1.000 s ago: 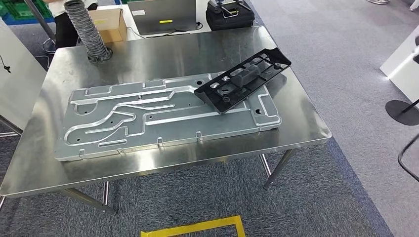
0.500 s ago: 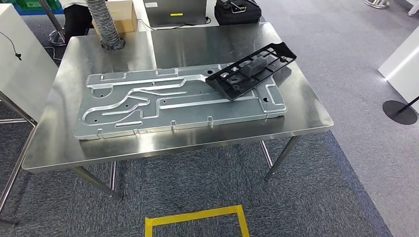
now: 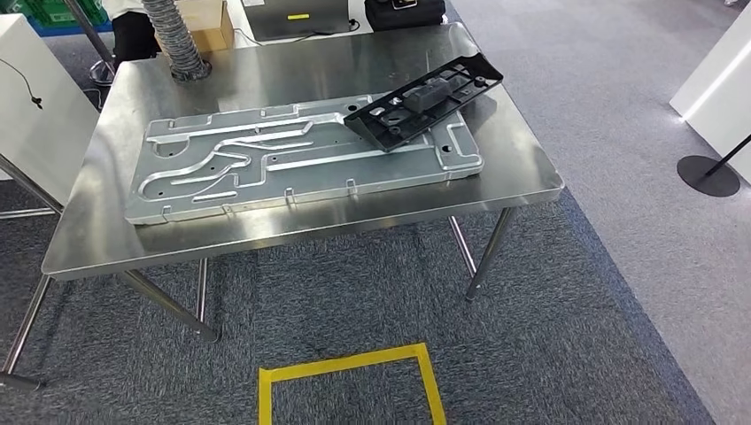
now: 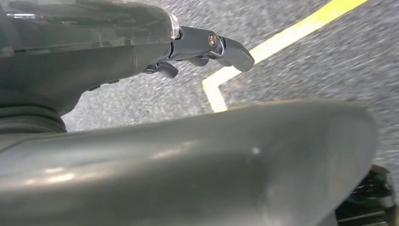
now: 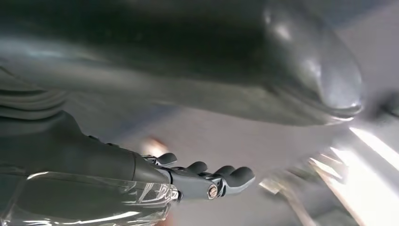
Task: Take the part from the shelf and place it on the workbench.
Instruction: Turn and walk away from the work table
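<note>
Here, black part [image 3: 423,100] resting on workbench [image 3: 522,168], left hand [image 4: 197,52] and right hand [image 5: 197,179] empty, fingers apart

No text, label, brand, number or sign is showing legibly in any view. The yellow mark on the grey panel [image 3: 297,16] standing beyond the stainless steel workbench [image 3: 522,168] is appearing too small to read, and the brown cardboard box [image 3: 205,25] is showing no lettering.

One table [image 3: 531,181], one metal plate [image 3: 292,168], one black part [image 3: 425,99], one hose [image 3: 173,35] and one box [image 3: 211,25] are seen.
</note>
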